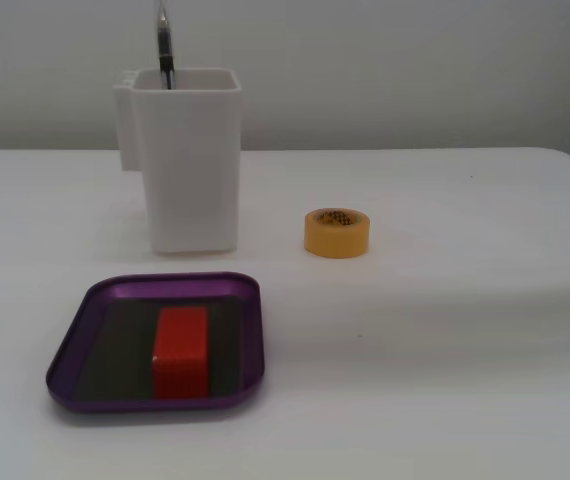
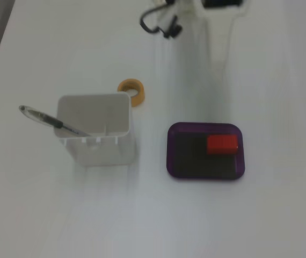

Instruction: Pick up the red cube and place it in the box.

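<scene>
The red cube (image 1: 180, 350) lies flat on the dark bottom of the box (image 1: 75, 335), a shallow purple tray at the front left of a fixed view. In the other fixed view the cube (image 2: 222, 144) sits in the upper right part of the box (image 2: 172, 156). The gripper can be made out only in that other view, as a pale blurred streak (image 2: 193, 64) that runs from the top edge towards the tray, and nothing touches the cube.
A tall white container (image 1: 187, 160) holding a pen (image 2: 53, 122) stands behind the tray. A yellow tape roll (image 1: 336, 232) lies to its right on the white table. A black cable (image 2: 158, 24) and dark hardware sit at the top edge.
</scene>
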Robot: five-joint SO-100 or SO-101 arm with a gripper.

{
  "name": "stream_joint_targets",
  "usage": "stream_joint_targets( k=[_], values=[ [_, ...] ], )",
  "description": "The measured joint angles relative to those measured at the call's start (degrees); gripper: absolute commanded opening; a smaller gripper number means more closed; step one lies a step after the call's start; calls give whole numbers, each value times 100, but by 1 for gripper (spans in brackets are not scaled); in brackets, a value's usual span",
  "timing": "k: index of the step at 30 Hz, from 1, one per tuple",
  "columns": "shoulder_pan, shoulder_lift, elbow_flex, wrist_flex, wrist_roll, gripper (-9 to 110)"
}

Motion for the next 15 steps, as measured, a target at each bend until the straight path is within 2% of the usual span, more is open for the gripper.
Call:
stream_joint_targets(
  k=[9, 15],
  values=[
    [229, 3076, 3788, -9, -88, 18],
    [211, 5186, 6891, -712, -97, 18]
  ],
)
